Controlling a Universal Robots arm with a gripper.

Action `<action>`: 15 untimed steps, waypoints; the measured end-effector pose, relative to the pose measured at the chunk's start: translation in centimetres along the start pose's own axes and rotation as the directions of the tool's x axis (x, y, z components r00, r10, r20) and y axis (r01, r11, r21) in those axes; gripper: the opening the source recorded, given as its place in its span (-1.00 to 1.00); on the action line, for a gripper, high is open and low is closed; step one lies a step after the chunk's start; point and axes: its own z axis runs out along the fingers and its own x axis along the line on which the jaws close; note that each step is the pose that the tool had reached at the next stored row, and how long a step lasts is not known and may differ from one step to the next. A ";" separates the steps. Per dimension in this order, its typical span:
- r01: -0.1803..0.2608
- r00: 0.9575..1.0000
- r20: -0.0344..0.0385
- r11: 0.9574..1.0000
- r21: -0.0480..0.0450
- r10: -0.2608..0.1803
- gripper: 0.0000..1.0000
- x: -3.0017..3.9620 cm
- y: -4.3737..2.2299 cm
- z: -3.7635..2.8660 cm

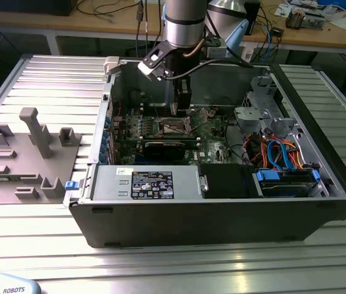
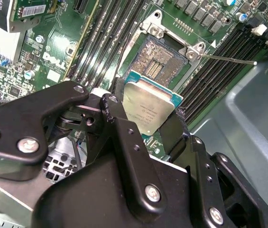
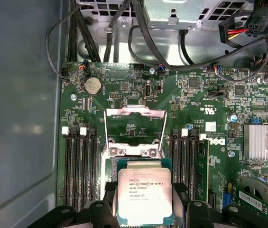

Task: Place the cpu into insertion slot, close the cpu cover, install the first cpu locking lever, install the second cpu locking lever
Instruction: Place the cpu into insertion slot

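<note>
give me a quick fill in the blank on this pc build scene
The gripper holds a square silvery ___.
The socket, pins showing, is ___.
Its metal cover is flipped ___.
The grey fixture lies on the exterior view's ___ of the case.
Missing: chip, empty, open, left.

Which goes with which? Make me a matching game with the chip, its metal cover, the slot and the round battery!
Things:
1. cpu
2. cpu cover
3. insertion slot
4. round battery

States:
A. swung open, standing up
B. gripped by the claw
C. bare, contacts showing
D. silver, sitting on the green board

Pairs: 1-B, 2-A, 3-C, 4-D
</note>
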 end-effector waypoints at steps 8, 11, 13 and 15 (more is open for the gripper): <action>0.000 1.000 0.000 1.000 0.000 0.000 0.08 0.02 -0.35 0.49; 0.000 1.000 0.000 1.000 0.000 0.000 0.08 0.03 -0.44 0.70; 0.000 1.000 0.000 1.000 0.000 0.000 0.08 0.03 -0.47 0.75; 0.000 1.000 0.000 1.000 0.000 0.000 0.08 0.03 -0.48 0.80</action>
